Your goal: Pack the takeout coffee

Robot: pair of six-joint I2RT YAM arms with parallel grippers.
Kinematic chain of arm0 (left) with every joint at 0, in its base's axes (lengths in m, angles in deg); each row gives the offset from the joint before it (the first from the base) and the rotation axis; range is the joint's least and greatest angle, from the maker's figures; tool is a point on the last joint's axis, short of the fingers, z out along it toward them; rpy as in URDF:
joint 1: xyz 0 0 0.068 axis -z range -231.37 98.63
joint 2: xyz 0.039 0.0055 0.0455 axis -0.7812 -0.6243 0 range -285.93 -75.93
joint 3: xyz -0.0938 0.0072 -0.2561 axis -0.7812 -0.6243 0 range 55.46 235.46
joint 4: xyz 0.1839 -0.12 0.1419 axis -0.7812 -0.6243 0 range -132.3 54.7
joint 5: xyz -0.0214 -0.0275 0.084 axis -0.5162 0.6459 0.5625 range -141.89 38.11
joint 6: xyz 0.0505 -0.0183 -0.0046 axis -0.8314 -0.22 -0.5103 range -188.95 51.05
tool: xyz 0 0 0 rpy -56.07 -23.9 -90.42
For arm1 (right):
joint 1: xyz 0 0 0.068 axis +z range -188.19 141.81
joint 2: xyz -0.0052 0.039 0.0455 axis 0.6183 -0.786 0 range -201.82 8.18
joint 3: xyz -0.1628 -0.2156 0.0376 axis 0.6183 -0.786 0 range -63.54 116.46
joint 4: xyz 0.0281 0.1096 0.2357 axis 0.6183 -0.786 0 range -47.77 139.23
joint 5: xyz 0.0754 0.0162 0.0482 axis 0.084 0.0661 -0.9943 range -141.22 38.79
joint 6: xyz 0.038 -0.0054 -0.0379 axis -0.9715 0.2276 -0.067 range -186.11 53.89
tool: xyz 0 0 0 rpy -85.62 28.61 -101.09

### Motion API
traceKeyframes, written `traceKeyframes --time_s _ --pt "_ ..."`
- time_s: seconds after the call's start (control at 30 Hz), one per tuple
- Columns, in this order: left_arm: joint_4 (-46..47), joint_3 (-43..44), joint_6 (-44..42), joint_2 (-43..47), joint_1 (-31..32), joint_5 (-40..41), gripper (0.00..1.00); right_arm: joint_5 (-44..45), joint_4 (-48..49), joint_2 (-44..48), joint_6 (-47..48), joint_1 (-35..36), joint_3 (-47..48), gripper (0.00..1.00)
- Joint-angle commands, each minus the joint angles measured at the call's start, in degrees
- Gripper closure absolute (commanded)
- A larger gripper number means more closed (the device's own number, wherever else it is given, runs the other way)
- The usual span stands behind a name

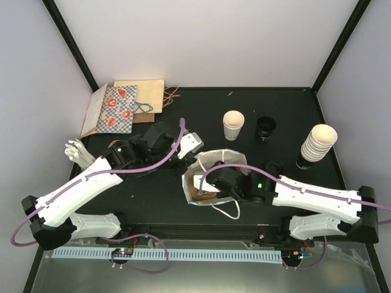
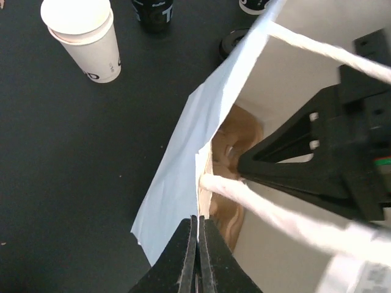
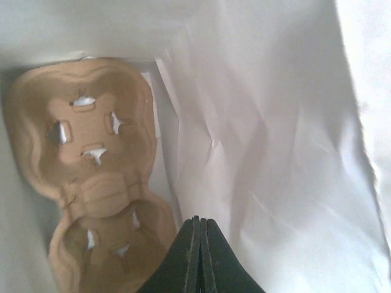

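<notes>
Left gripper (image 2: 197,223) is clamped on the paper bag (image 1: 221,157) rim. Right gripper (image 3: 195,224), closed and empty, hangs inside. The upright paper cup (image 1: 233,125) stands above the bag in the top view, on the right arm's side.

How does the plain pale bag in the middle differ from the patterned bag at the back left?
The plain bag stands open, a brown cup carrier in its bottom; the patterned bag lies flat. The plain bag is pale with white cord handles; the patterned bag has red and blue prints and a blue handle. Both are paper bags with handles.
</notes>
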Motion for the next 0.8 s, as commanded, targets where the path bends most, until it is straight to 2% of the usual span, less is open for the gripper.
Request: traceKeyframes --time_s 0.0,0.37,0.53,0.77 --pt "-1.7 3.8 1.1 -1.1 -0.9 1.2 0.98 -2.3 -4.0 3.3 0.6 0.3 2.5 0.99" --pt "-3.8 7.0 1.5 -4.1 -1.6 2.1 0.99 -8.3 -3.2 10.4 -0.8 0.2 10.8 0.99" --pt "-4.3 8.2 3.1 -5.0 -2.8 1.9 0.98 -9.7 -0.4 15.0 -3.8 0.3 10.9 0.99" --pt "-3.3 8.9 4.8 -6.3 -8.5 -2.6 0.99 -6.8 0.7 19.5 -11.3 -1.1 10.7 0.98"
